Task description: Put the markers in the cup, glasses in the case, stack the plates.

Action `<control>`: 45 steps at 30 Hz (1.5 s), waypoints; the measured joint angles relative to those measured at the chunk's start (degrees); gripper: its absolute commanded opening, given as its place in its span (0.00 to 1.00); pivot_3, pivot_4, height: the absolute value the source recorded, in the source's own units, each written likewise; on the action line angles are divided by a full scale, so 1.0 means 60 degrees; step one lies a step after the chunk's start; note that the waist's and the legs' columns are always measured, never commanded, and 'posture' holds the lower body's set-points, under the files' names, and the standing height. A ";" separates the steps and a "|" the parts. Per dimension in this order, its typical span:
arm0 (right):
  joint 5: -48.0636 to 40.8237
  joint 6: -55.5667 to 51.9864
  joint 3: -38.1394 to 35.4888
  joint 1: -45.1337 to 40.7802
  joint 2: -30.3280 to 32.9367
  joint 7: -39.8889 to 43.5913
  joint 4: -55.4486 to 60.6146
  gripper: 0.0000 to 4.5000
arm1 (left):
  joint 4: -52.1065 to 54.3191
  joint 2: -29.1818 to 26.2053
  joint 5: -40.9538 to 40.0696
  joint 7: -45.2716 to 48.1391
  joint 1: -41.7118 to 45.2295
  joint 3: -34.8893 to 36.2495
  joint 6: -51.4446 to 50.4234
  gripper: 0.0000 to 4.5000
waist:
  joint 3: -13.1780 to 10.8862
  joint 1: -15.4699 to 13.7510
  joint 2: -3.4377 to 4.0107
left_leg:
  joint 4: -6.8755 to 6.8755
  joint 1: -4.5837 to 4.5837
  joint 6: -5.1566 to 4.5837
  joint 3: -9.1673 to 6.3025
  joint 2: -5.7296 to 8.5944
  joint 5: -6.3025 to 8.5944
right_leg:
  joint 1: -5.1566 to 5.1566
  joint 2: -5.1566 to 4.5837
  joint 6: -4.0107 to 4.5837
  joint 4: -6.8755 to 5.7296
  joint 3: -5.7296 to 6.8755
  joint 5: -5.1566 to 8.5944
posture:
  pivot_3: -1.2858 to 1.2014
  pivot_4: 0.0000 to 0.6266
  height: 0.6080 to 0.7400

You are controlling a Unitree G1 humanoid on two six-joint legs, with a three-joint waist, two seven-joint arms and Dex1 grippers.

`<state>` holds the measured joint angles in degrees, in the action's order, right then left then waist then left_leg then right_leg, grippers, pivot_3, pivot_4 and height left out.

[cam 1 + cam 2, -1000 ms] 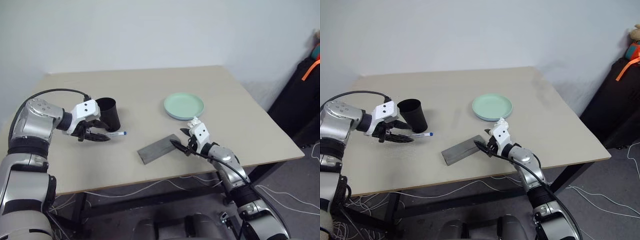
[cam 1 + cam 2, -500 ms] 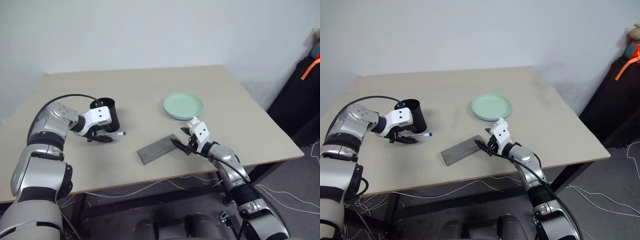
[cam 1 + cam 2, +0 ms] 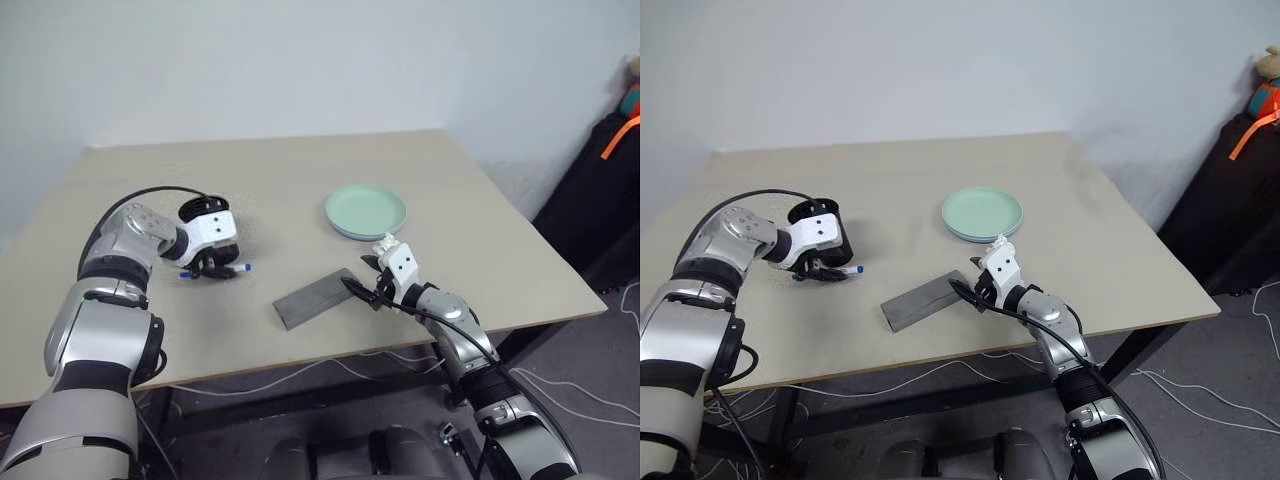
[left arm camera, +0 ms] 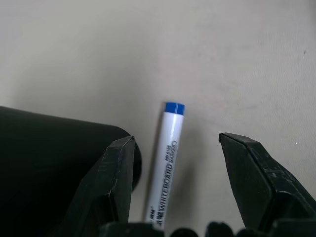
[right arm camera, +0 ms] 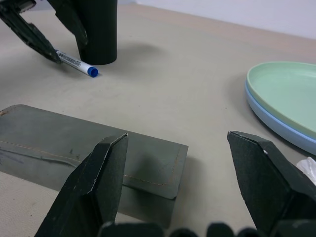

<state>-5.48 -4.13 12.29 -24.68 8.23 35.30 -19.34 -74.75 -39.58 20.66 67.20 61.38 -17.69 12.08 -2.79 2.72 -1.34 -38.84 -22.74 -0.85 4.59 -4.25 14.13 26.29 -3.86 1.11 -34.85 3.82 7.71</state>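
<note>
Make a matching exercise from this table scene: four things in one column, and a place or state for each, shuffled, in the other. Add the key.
Things
1. marker
2. mint green plate
3. case
4. cup

Places or states
A. lying flat, lid shut, just in front of the open right hand
B. standing upright beside the marker
C. stacked on top of the light blue plate
D. lying on the table between the fingers of the open left hand

Pairs: 1-D, 2-C, 3-A, 4-B
</note>
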 measured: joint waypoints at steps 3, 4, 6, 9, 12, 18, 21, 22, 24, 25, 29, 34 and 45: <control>0.0000 -0.0002 0.0000 -0.0006 -0.0022 -0.0010 0.0001 0.78 | -0.0101 0.0100 0.0192 -0.0058 0.0000 -0.0076 -0.0020 0.63 | 0.0000 -0.0001 -0.0002 | -0.0002 -0.0002 0.0003 -0.0001 0.0000 0.0002 | -0.0001 -0.0002 0.0000 0.0001 0.0001 0.0000 | 0.52 0.00 1.00; 0.0000 -0.0002 0.0000 -0.0006 -0.0022 -0.0012 0.0001 0.78 | -0.0109 0.0117 0.0223 -0.0070 0.0000 -0.0083 -0.0024 0.63 | 0.0000 0.0001 -0.0002 | -0.0002 -0.0002 0.0003 -0.0001 0.0000 0.0002 | 0.0000 -0.0001 0.0000 0.0002 0.0001 0.0000 | 0.52 0.00 1.00; 0.0000 -0.0005 0.0000 -0.0006 -0.0021 -0.0021 0.0001 0.78 | -0.0131 0.0176 0.0302 -0.0058 0.0000 -0.0099 -0.0055 0.63 | 0.0000 0.0001 -0.0002 | -0.0001 -0.0001 0.0002 -0.0001 0.0000 0.0002 | 0.0000 -0.0001 0.0000 0.0001 0.0001 0.0000 | 0.52 0.00 1.00; 0.0000 -0.0009 0.0000 -0.0003 -0.0020 -0.0031 0.0001 0.78 | -0.0251 0.0236 0.0372 0.0231 -0.0001 -0.0186 -0.0155 0.63 | 0.0000 0.0003 -0.0002 | -0.0001 -0.0001 0.0000 -0.0001 0.0000 0.0000 | 0.0001 0.0000 0.0000 0.0000 0.0001 0.0000 | 0.52 0.00 1.00; 0.0000 -0.0014 -0.0001 0.0000 -0.0016 -0.0053 0.0003 0.78 | -0.0251 0.0230 0.0344 0.0882 0.0007 -0.0178 -0.0250 0.63 | 0.0000 0.0004 -0.0001 | -0.0001 0.0002 0.0001 0.0000 0.0000 0.0001 | -0.0002 -0.0001 0.0001 -0.0001 0.0000 0.0000 | 0.52 0.00 1.00; -0.0001 -0.0067 -0.0002 0.0022 -0.0012 -0.0080 0.0006 0.78 | -0.0253 0.0185 0.0172 0.2213 0.0007 -0.0127 -0.0440 0.63 | -0.0001 0.0002 -0.0002 | -0.0005 -0.0001 -0.0002 -0.0003 0.0000 -0.0001 | -0.0001 -0.0001 0.0001 -0.0002 0.0001 0.0000 | 0.52 0.00 1.00; -0.0001 -0.0074 -0.0002 0.0023 -0.0013 -0.0079 0.0006 0.78 | -0.0251 0.0150 0.0122 0.2346 0.0007 0.0013 -0.0438 0.63 | -0.0001 0.0003 -0.0003 | -0.0005 -0.0001 -0.0008 -0.0003 0.0000 -0.0005 | 0.0000 -0.0001 0.0001 -0.0002 0.0000 0.0000 | 0.52 0.00 1.00; -0.0001 -0.0074 -0.0002 0.0022 -0.0014 -0.0079 0.0006 0.78 | -0.0248 0.0125 0.0102 0.2343 0.0008 0.0077 -0.0432 0.63 | -0.0001 0.0003 -0.0002 | -0.0005 -0.0001 -0.0009 -0.0004 0.0000 -0.0005 | 0.0000 0.0000 0.0001 -0.0002 0.0000 0.0000 | 0.52 0.00 1.00; -0.0001 -0.0074 -0.0002 0.0022 -0.0014 -0.0079 0.0006 0.78 | -0.0246 0.0089 0.0049 0.2288 0.0028 0.0201 -0.0405 0.63 | -0.0001 0.0002 -0.0002 | -0.0005 -0.0001 -0.0010 -0.0005 0.0000 -0.0006 | 0.0000 0.0000 0.0001 -0.0003 0.0001 0.0000 | 0.52 0.00 1.00; -0.0001 -0.0073 -0.0002 0.0020 -0.0019 -0.0078 0.0006 0.78 | -0.0246 0.0086 0.0002 0.2211 0.0055 0.0233 -0.0393 0.63 | 0.0000 -0.0001 -0.0003 | -0.0005 -0.0001 -0.0010 -0.0005 0.0000 -0.0006 | -0.0001 -0.0001 0.0001 -0.0003 0.0002 0.0000 | 0.52 0.00 1.00; -0.0001 -0.0072 -0.0002 0.0016 -0.0055 -0.0074 0.0003 0.78 | -0.0236 0.0089 -0.0106 0.1725 0.0209 0.0433 -0.0258 0.63 | 0.0000 0.0001 -0.0003 | -0.0008 -0.0002 -0.0009 -0.0005 0.0000 -0.0005 | -0.0002 -0.0001 0.0000 -0.0003 0.0001 0.0000 | 0.52 0.00 1.00; 0.0000 -0.0065 0.0000 -0.0011 -0.0096 -0.0060 -0.0061 0.78 | -0.0194 0.0221 0.0036 0.0700 0.0366 0.0396 -0.0013 0.63 | 0.0000 0.0001 -0.0002 | -0.0007 0.0000 -0.0009 -0.0005 0.0000 -0.0005 | -0.0003 0.0000 -0.0005 -0.0003 0.0001 -0.0004 | 0.52 0.00 1.00; 0.0012 -0.0048 0.0011 -0.0092 -0.0122 -0.0045 -0.0082 0.78 | -0.0364 0.0955 0.0605 -0.0398 0.0209 -0.0034 -0.0180 0.63 | 0.0000 0.0003 -0.0003 | -0.0007 -0.0001 -0.0010 -0.0003 0.0000 -0.0006 | -0.0002 0.0001 -0.0021 -0.0004 0.0001 -0.0013 | 0.52 0.00 1.00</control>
<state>-5.41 -4.42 12.36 -25.24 7.49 35.03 -19.83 -76.93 -33.85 24.29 64.82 62.63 -17.89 11.00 -2.79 2.73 -1.36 -38.88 -22.74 -0.91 4.57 -4.25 14.10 26.28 -3.86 0.98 -34.87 3.82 7.63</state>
